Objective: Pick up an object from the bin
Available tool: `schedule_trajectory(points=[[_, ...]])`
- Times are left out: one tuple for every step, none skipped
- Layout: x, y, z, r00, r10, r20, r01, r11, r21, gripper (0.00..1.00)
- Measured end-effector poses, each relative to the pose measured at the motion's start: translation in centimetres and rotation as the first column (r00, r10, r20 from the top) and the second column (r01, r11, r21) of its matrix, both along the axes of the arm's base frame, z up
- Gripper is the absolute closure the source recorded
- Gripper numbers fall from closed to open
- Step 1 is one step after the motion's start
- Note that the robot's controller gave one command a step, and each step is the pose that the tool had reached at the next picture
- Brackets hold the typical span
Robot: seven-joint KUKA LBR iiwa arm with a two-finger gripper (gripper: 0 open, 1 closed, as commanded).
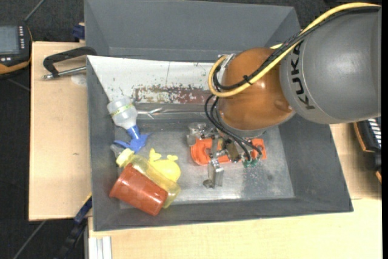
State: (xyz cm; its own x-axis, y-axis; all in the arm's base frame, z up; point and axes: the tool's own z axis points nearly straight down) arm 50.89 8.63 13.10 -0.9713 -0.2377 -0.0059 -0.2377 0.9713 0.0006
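My gripper (pixel 213 176) hangs below the orange dome in the middle of the bin, low over the floor. Right under it lies an orange thing (pixel 199 152) with grey metal and green bits; its right end sticks out from under the dome near the bin's right side. The gripper's grey tip sits just in front of this orange thing, touching or nearly touching it. Most of the thing's middle is hidden by the gripper and cables.
At the bin's left lie a clear funnel-like piece (pixel 122 112) with a blue part (pixel 134 141), a yellow soft thing (pixel 162 167) and a red cup (pixel 138 192) on its side in the front left corner. Bare floor lies at the front right.
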Motion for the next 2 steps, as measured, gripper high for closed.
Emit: schedule_trajectory(points=[[0.2, -5.4, -4.5, 0.999, 0.036, -0.004, -0.036, 0.999, 0.003, 0.00], [5.2, -4.7, -5.7, 0.994, -0.109, 0.012, 0.109, 0.994, 0.006, 1.00]])
